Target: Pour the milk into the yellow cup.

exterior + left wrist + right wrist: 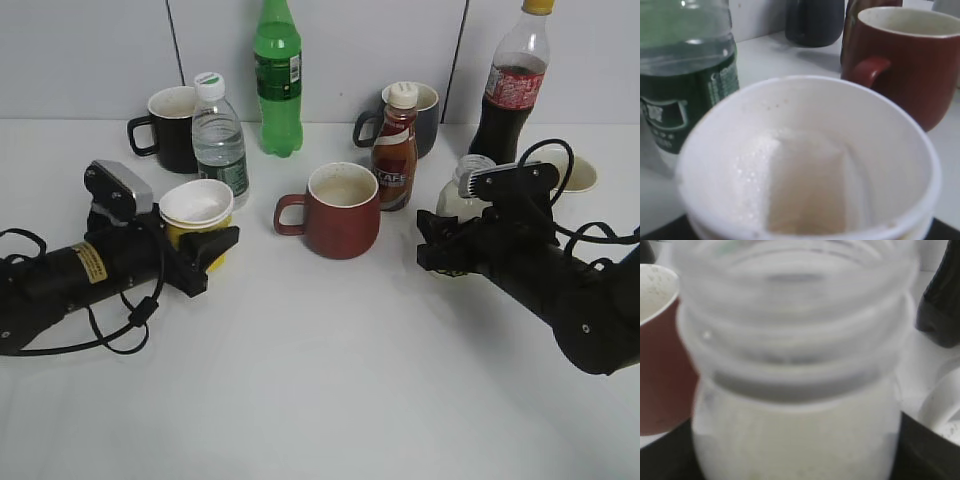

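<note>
The yellow cup (198,212) stands at the left of the table, white inside, between the fingers of my left gripper (205,255), which is shut on it. In the left wrist view the cup (810,165) fills the frame and looks empty. The milk (462,192), a small clear bottle of white liquid with a capless neck, sits at the right, upright, held by my right gripper (447,250). In the right wrist view the milk (795,430) fills the frame, with the gripper's dark fingers at both lower corners.
A brown-red mug (340,210) stands in the middle between both arms. Behind are a water bottle (220,135), a black mug (168,127), a green bottle (277,75), a coffee bottle (394,150), a dark mug (425,115), a cola bottle (510,85) and a white cup (575,172).
</note>
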`<state>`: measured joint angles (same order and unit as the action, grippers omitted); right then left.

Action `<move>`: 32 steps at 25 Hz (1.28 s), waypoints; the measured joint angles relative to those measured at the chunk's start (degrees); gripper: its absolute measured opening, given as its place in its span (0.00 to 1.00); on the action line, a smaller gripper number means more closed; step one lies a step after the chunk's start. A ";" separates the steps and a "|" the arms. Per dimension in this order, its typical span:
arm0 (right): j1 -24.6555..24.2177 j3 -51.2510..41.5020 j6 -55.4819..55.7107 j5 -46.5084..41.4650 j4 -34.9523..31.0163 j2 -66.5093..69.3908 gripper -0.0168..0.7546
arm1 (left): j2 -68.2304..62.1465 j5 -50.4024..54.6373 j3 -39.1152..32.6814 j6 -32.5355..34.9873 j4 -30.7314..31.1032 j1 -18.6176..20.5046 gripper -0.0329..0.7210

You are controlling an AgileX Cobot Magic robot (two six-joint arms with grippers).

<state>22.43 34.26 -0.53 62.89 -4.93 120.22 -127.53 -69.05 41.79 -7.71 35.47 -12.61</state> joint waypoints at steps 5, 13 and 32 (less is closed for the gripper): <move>0.00 -0.75 -0.16 -4.58 1.87 -3.58 0.66 | 4.48 -0.15 -1.73 0.00 1.54 0.00 0.58; 0.00 -0.74 -0.36 -14.81 13.80 -18.42 0.66 | 9.09 2.03 -1.96 -0.74 4.66 -3.30 0.58; 3.45 10.88 -9.21 -26.85 35.83 -23.65 0.66 | 11.38 4.48 0.65 -5.63 1.70 -16.95 0.58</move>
<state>25.88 45.13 -9.74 36.04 30.90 96.56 -116.14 -64.57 42.44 -13.34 37.17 -29.56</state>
